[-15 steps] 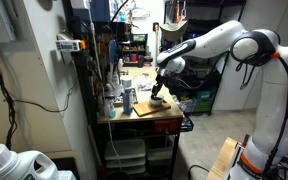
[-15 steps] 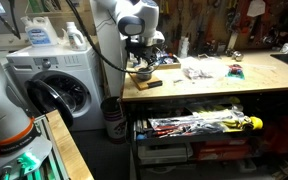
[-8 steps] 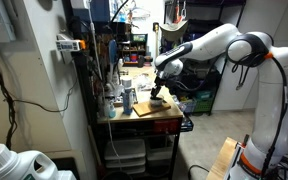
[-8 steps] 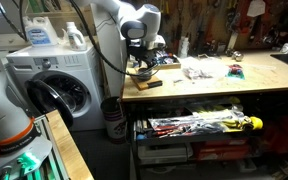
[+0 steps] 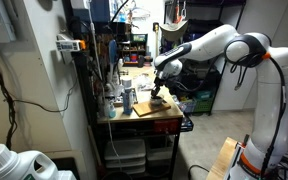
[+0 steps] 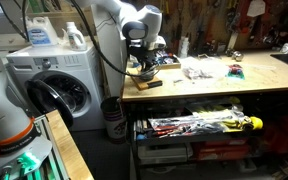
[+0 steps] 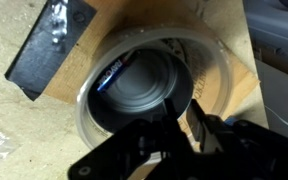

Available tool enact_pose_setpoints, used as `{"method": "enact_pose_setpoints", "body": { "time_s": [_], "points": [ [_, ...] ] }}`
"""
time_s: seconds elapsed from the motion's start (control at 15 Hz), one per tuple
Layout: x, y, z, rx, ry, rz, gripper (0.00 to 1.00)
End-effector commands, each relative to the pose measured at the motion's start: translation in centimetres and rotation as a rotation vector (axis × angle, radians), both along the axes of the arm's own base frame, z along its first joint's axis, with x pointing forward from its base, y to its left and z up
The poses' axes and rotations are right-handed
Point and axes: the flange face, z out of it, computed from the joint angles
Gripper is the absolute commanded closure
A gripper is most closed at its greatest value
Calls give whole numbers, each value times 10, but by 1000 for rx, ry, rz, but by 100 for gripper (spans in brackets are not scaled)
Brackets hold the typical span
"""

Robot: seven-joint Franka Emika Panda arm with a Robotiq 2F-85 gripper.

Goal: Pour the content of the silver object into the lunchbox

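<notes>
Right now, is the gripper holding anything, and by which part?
Cannot tell. In the wrist view the gripper straddles the near rim of the silver bowl, one finger inside, one outside, but whether it is clamped on does not show.

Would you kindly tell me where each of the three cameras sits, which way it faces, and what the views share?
An exterior view: off the workbench's end, looking along it; the white arm reaches in from the right down to the gripper.
An exterior view: before the workbench's long front, beside a washing machine; arm and gripper stand at the bench's left end.
Wrist view: looks down onto the silver object on a wooden board; fingers enter from below.
Shared: both exterior views show arm and gripper.
</notes>
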Motion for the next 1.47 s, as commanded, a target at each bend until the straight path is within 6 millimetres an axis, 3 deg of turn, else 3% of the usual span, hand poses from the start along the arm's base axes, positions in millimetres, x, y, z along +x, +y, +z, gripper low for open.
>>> {"method": "enact_pose_setpoints", "body": {
  "time_s": [0.0,0.13,0.73,1.4],
  "points": [
    [3,-5,-3,9,25,-8,87],
    [4,-5,-3,10,27,-12,99],
    [1,-4,12,-8,31,-31,99],
    [-9,13,59,-159,49,-22,99]
  ]
}}
